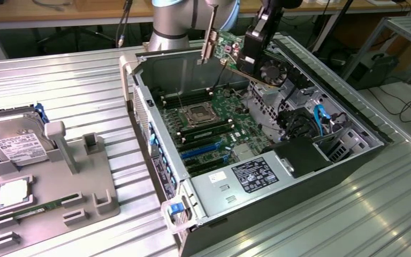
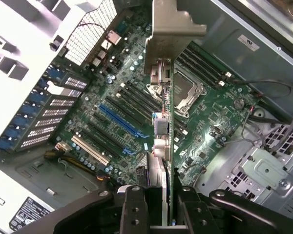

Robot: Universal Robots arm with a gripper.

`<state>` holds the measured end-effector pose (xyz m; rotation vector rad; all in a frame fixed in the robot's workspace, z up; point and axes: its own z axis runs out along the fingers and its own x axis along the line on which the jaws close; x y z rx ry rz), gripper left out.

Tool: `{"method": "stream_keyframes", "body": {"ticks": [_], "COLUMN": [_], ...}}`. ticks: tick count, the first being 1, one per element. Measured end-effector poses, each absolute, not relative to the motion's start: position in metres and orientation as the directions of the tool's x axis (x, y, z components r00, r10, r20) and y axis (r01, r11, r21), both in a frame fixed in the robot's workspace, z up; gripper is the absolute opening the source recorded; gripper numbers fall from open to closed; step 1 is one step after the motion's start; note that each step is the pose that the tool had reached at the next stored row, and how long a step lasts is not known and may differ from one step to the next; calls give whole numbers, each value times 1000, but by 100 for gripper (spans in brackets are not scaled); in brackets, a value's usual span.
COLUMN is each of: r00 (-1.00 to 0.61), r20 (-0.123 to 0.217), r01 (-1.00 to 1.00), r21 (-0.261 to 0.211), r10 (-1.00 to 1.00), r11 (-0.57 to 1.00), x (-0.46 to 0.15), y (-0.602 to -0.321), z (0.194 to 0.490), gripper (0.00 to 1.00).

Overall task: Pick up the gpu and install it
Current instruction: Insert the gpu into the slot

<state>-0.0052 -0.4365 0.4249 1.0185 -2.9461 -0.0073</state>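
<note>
The gripper point(image 2: 158, 207) pinches the gpu point(image 2: 163, 131) between its two black fingers point(image 2: 133, 209). In the wrist view the card is seen edge-on, held in the air and touching nothing else. Beneath it lies the motherboard point(image 2: 136, 112), with its long blue slot point(image 2: 118, 119) and the processor socket point(image 2: 183, 92) — open air separates the card's lower edge from the board.

In the exterior view the card hangs above the far part of the open case point(image 1: 277, 214). The bay side with the cables point(image 1: 320, 120) is near on the exterior view's right. The perforated rear wall point(image 1: 143, 107) stands on its left, and the room above is free.

The gpu is thin and flat — green on the face turned to the exterior view, with a round black fan point(image 1: 273, 70) on that face. A silvery end bracket point(image 1: 209, 44) sits at its end toward the exterior view's left.
</note>
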Motion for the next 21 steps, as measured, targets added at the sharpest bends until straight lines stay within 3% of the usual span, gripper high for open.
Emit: {"method": "stream_keyframes", "body": {"ticks": [21], "r00": [-623], "r20": [21], "r01": [-782], "r21": [12], "r10": [-782], "r11": [623], "x": [-5], "y": [-437], "z": [425], "gripper": [28]}}
